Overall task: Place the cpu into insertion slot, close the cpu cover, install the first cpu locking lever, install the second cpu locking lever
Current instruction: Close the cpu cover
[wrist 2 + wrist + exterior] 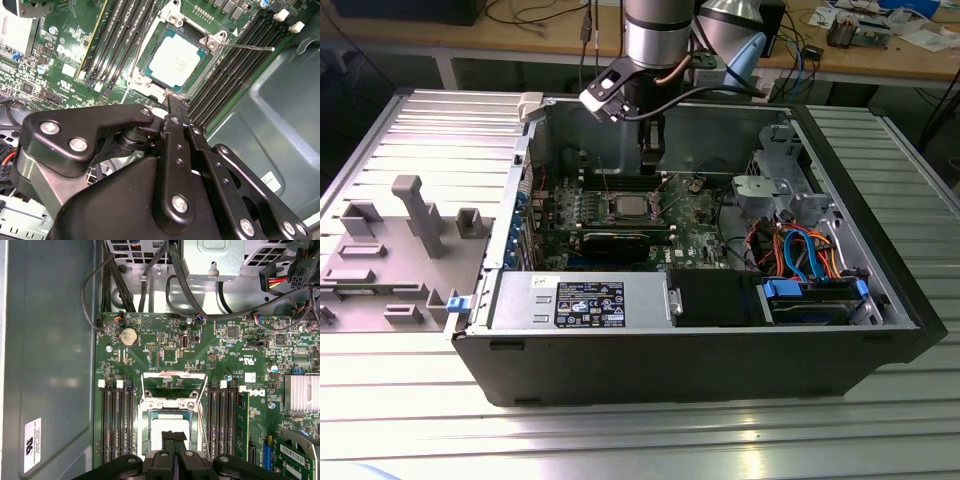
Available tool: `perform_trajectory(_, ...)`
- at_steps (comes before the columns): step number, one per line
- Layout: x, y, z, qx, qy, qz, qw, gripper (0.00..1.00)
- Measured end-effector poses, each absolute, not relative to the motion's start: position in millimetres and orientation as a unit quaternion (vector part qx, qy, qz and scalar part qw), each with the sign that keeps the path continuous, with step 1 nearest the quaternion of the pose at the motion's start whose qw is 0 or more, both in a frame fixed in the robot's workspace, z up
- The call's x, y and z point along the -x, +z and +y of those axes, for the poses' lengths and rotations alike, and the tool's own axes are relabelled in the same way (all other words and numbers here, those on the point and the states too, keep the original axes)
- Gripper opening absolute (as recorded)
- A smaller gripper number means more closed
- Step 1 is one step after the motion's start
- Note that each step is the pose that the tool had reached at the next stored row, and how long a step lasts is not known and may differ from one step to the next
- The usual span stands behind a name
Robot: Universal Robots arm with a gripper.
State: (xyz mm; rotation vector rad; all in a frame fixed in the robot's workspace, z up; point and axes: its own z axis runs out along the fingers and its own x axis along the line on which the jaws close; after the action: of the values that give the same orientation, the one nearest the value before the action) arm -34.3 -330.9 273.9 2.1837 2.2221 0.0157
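In the computer case (670, 365), the cpu (177, 60) sits socketed just below the jaws, which are together and empty.

cpu (177, 60): I count one.
insertion slot (146, 81): one.
cpu cover (174, 373): one.
locking levers (142, 387): I count two.
coin battery (129, 336): one.
computer case (680, 365): one.
grey tray (395, 265): one, at 9 o'clock of the case, exterior view.
my pincer (174, 436): one.

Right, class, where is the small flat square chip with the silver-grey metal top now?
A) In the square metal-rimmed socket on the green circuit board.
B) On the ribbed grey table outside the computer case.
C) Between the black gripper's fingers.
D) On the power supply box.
A: in the second wrist view the chip lies flat in the socket on the green circuit board, beyond the gripper, which holds nothing.
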Motion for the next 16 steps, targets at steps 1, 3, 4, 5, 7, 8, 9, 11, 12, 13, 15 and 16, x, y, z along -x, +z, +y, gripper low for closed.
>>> perform_trajectory(1, 34.1, 273.9, -330.9, -0.701, 0.005, 0.713, 0.013, 0.11)
perform_trajectory(3, 33.8, 273.9, -330.9, -0.701, 0.005, 0.713, 0.013, 0.11)
perform_trajectory(4, 33.6, 273.9, -330.9, -0.701, 0.005, 0.713, 0.013, 0.11)
perform_trajectory(5, 33.4, 273.9, -330.9, -0.701, 0.005, 0.713, 0.013, 0.11)
perform_trajectory(7, 32.7, 273.9, -330.9, -0.701, 0.005, 0.713, 0.013, 0.11)
perform_trajectory(8, 32.5, 273.9, -330.9, -0.701, 0.005, 0.713, 0.013, 0.11)
perform_trajectory(9, 32.3, 273.9, -330.9, -0.701, 0.005, 0.713, 0.013, 0.11)
perform_trajectory(11, 31.9, 273.9, -330.9, -0.701, 0.005, 0.713, 0.013, 0.11)
perform_trajectory(12, 31.6, 273.9, -330.9, -0.701, 0.005, 0.713, 0.013, 0.11)
perform_trajectory(13, 31.3, 273.9, -330.9, -0.701, 0.005, 0.713, 0.013, 0.11)
perform_trajectory(15, 30.7, 273.9, -330.9, -0.701, 0.005, 0.713, 0.013, 0.11)
perform_trajectory(16, 30.5, 273.9, -330.9, -0.701, 0.005, 0.713, 0.013, 0.11)
